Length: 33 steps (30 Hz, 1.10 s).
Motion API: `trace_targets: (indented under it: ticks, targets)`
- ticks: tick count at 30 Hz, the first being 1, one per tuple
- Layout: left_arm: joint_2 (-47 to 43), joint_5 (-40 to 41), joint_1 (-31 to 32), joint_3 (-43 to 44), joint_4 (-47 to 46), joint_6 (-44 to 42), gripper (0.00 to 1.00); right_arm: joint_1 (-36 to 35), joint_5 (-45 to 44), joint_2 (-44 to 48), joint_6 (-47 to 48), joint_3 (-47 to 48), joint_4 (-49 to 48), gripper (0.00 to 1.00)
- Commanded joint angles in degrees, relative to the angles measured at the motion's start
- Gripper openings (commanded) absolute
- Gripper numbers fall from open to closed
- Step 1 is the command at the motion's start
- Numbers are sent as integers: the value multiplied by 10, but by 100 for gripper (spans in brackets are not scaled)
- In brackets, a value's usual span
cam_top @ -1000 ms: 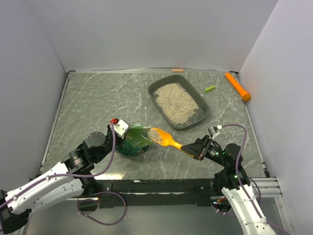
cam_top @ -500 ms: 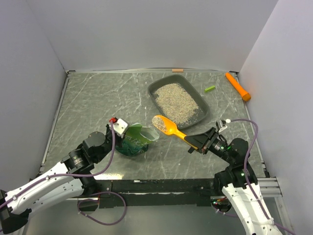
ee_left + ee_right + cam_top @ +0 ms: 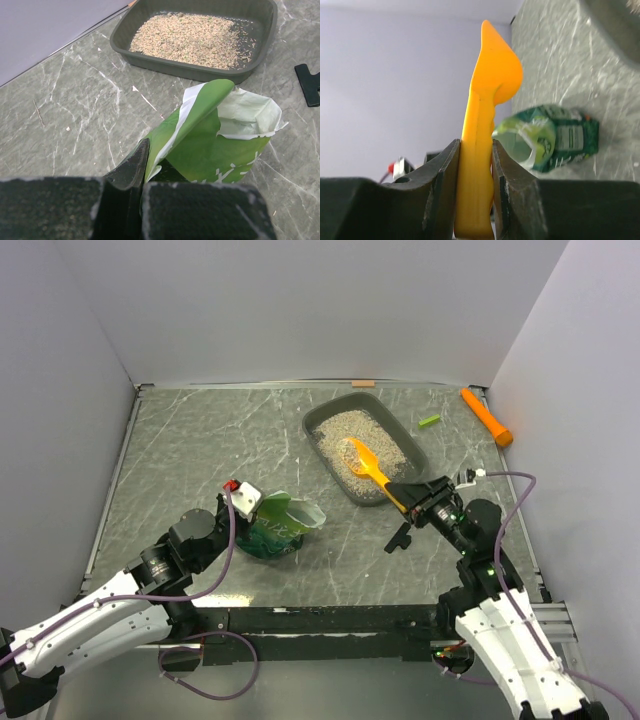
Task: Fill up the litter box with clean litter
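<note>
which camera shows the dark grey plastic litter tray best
Top external view: the whole dark grey rectangular plastic litter tray shows, with only the orange-yellow plastic scoop and the right gripper's fingers overlapping it. The left wrist view cuts off its far rim; the right wrist view catches just a blurred corner.

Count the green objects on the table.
2. The green bag lies near-left, pinched by the left gripper; a small green stick lies right of the litter box, toward the far right corner.
</note>
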State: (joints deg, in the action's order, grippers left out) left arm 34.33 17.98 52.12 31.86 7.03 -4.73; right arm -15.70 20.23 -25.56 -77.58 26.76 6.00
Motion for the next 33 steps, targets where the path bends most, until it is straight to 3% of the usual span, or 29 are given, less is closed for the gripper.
trace_targets:
  ticks: [1, 4, 12, 20, 24, 33]
  targets:
    - [-6, 21, 0, 20, 3, 14, 1, 0, -75, -51, -13, 15, -96, 0]
    - [-6, 21, 1, 21, 4, 14, 1, -1, -94, -86, -17, -2, -141, 0]
    - [-8, 21, 0, 21, 4, 13, 1, 0, -171, -164, 52, 4, -141, 0]
    - [-9, 21, 0, 22, 4, 14, 1, -1, -201, -256, 211, 93, -35, 0]
    - [-7, 22, 1, 22, 6, 14, 1, -1, -236, -316, 313, 158, 53, 0]
    - [-4, 23, 0, 22, 8, 14, 1, -11, -358, -374, 443, 255, 159, 0]
